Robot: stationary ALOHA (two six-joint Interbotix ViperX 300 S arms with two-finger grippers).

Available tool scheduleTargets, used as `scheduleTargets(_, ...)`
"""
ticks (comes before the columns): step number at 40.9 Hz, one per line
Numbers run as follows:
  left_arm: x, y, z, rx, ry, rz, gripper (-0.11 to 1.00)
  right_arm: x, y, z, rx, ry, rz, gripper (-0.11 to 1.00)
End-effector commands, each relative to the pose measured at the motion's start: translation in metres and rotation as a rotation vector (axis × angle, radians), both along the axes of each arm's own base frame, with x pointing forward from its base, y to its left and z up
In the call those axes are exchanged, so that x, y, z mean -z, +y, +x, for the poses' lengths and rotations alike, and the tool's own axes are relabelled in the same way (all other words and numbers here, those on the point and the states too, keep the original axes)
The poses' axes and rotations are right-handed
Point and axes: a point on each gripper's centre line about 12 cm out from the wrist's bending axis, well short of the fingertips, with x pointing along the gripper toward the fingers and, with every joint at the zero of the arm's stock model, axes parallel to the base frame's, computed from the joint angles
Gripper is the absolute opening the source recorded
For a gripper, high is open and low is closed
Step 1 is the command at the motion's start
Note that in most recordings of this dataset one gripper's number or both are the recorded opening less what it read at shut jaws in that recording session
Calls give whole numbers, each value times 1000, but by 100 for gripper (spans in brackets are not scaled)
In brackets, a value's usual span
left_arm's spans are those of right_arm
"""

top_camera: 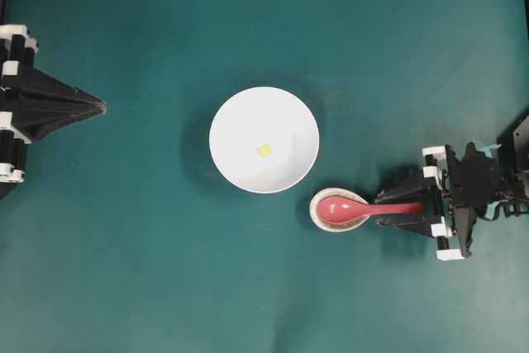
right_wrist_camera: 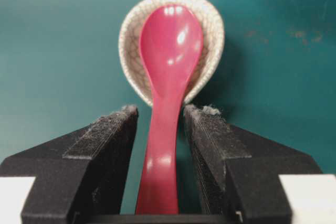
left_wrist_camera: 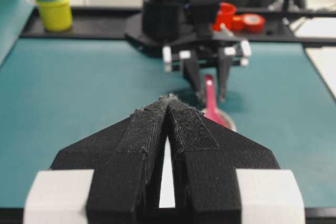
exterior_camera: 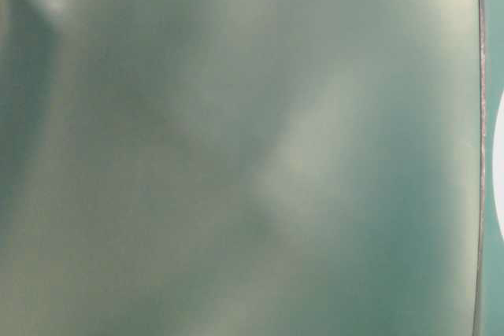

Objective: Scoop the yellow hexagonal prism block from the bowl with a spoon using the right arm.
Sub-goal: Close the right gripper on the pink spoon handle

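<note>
Seen nearest through the right wrist camera: the right gripper (right_wrist_camera: 160,116), jaws spread with felt-like black pads flanking, not touching, the handle of a glossy pink-red spoon (right_wrist_camera: 168,77), scoop resting in a small crackle-glazed cream dish (right_wrist_camera: 212,30). Beyond, on matte teal table (top_camera: 124,245), lay a round white bowl (top_camera: 240,117) holding a tiny yellow hexagonal block (top_camera: 264,150), visible only overhead. Left gripper (left_wrist_camera: 169,103) pinched closed, empty.

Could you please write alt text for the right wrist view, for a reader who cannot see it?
The right gripper is open, its two black fingers on either side of the handle of a glossy pink-red spoon, with gaps visible on both sides. The spoon's scoop rests in a small crackled cream dish on the teal table.
</note>
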Motion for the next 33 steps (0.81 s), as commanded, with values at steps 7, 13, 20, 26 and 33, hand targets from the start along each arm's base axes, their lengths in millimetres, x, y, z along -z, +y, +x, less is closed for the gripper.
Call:
scheduleTargets(7, -11, 0, 3, 1, -32, 3, -1, -2, 0, 2, 10, -11, 5, 48)
scheduleTargets(13, -11, 0, 3, 0, -34, 5, -1, -2, -1, 2, 21, -12, 5, 48)
scheduleTargets(20, -11, 0, 3, 1, -32, 5, -1, -3, -1, 3, 21, -13, 6, 48)
scheduleTargets(26, -11, 0, 3, -1, -31, 3, -1, -3, 0, 4, 21, -16, 7, 48)
scheduleTargets(33, -11, 0, 3, -1, -28, 3, -1, -3, 1, 4, 17, -17, 6, 30)
